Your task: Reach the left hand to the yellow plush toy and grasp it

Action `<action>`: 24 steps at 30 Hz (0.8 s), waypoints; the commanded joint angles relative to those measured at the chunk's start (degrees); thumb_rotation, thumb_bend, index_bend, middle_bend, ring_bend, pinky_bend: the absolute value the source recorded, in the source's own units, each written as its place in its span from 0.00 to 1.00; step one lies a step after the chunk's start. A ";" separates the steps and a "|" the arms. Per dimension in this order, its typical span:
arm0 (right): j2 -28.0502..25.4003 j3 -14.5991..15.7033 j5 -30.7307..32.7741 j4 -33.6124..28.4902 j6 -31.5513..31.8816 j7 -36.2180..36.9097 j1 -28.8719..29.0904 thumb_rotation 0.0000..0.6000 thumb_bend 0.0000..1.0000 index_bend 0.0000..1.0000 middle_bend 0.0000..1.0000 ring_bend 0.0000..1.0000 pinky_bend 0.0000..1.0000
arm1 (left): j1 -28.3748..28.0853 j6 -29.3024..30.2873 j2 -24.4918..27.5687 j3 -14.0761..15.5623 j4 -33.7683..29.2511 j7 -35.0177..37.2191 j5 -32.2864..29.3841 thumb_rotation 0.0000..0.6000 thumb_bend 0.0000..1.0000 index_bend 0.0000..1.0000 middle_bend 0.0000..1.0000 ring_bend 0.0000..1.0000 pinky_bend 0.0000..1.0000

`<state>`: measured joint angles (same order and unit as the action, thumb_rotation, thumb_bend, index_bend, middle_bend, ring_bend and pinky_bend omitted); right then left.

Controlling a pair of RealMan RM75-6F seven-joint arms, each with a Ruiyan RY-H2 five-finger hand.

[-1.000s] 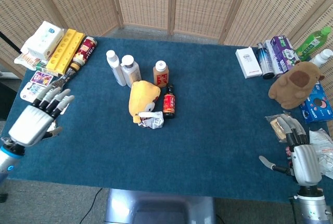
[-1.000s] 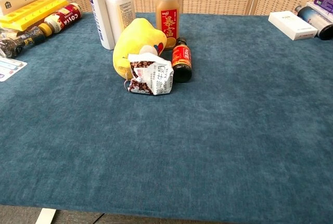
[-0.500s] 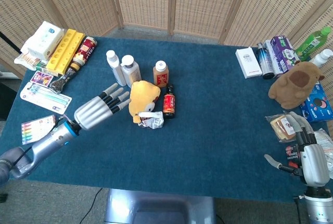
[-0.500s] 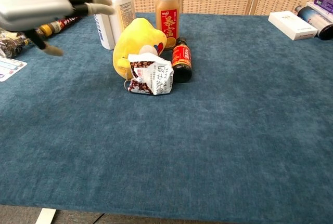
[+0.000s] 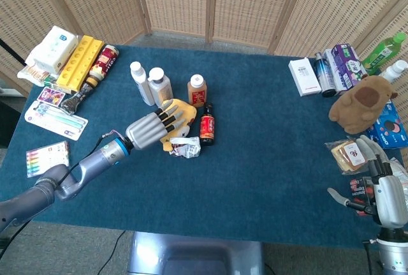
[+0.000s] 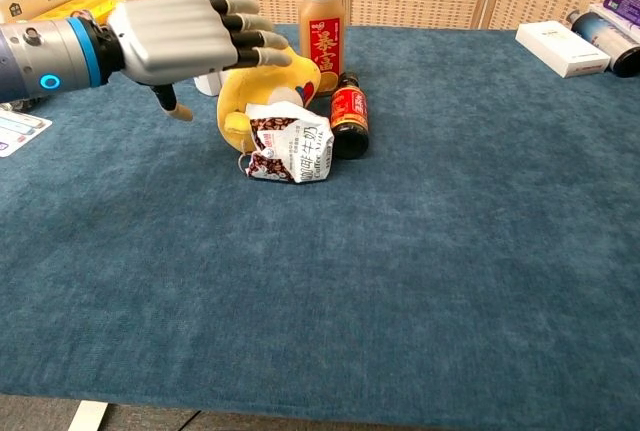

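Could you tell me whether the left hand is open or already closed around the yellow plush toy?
Open. The left hand is over the yellow plush toy with fingers extended and apart, thumb hanging free, not wrapped around it.

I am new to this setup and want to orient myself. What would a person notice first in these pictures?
The left hand, fingers spread, reaches over the yellow plush toy at mid-table, above a crumpled milk pouch and beside a small dark bottle. At the right edge sits a brown plush toy, with the right hand open near the table's corner.
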<state>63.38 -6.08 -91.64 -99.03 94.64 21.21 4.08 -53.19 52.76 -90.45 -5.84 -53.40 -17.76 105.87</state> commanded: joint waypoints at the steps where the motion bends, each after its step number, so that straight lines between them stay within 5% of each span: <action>1: -0.06 0.01 -0.15 -0.03 -0.08 0.15 0.03 1.00 0.00 0.00 0.00 0.00 0.00 | -1.03 1.46 -1.89 1.16 1.92 -0.41 0.82 1.00 0.00 0.17 0.00 0.00 0.09; 7: -0.26 0.41 -1.01 -0.27 0.11 0.87 -0.17 1.00 0.00 0.00 0.00 0.00 0.00 | -2.23 2.78 -5.07 2.82 5.96 -1.10 0.92 1.00 0.00 0.61 0.04 0.06 0.37; 11: -0.45 0.41 -1.20 -0.40 0.17 1.43 -0.19 1.00 0.00 0.00 0.00 0.00 0.00 | -2.28 5.48 -6.40 3.41 8.15 -1.57 0.96 1.00 0.00 0.81 0.38 0.36 0.60; 16: -0.52 0.46 -1.29 -0.45 0.10 1.65 -0.21 1.00 0.00 0.00 0.00 0.00 0.00 | -1.99 9.54 -6.28 3.92 8.17 -0.48 0.78 1.00 0.02 0.84 0.56 0.54 0.67; 24: -0.32 0.69 -1.80 -0.73 -0.02 1.18 -0.19 1.00 0.00 0.00 0.00 0.00 0.00 | -1.48 14.29 0.62 4.26 0.52 -1.68 0.83 1.00 0.02 0.84 0.56 0.54 0.67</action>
<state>63.03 -5.43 -93.39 -99.71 94.63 22.43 3.88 -54.91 65.79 -92.12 -1.61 -50.36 -18.80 106.78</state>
